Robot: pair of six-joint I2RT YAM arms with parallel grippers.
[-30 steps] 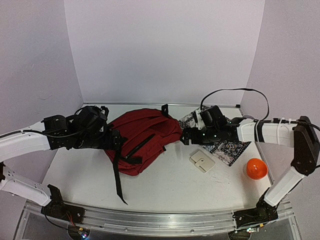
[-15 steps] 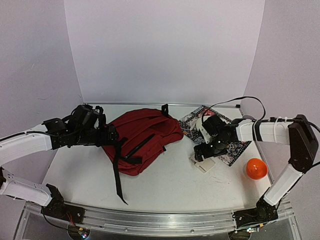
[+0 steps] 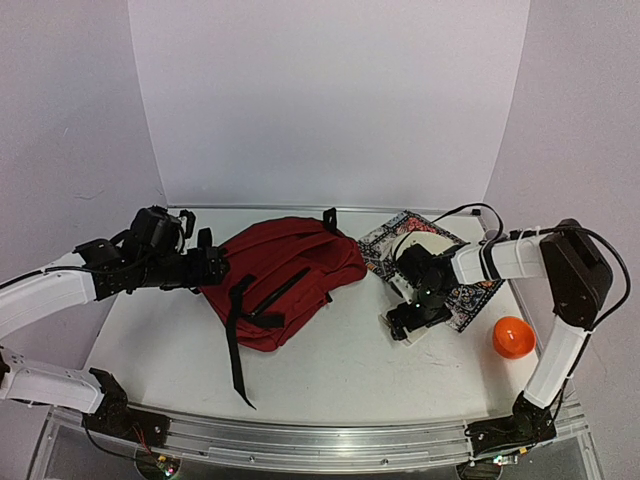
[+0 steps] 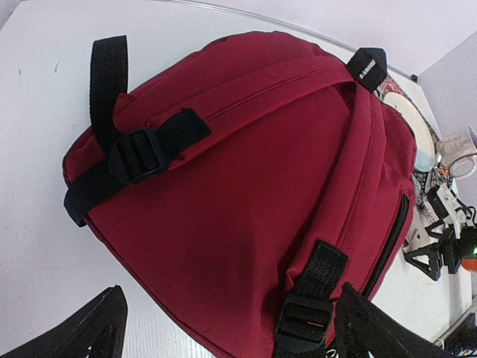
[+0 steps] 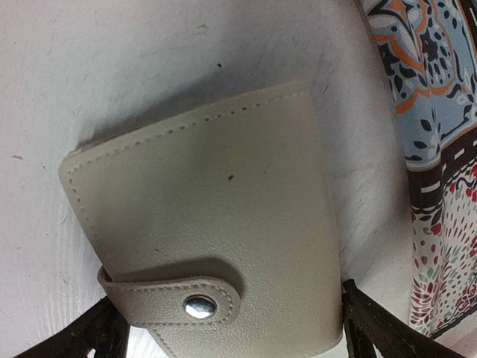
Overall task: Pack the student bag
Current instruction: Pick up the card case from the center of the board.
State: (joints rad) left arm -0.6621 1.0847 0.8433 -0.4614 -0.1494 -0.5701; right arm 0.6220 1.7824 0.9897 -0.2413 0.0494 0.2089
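Right gripper (image 3: 406, 324) angled down, jaws wide — straddling the wallet (image 5: 209, 224).

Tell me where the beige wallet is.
In the top view the wallet lies right of centre, under the open right gripper, beside the patterned cloth.

The left arm stretches in low from 9 o'clock, and the left gripper (image 3: 212, 267) points toward 3 o'clock with its jaws spread wide. The right arm folds over from 4 o'clock, and the right gripper (image 3: 405, 322) points downward, jaws also wide apart.
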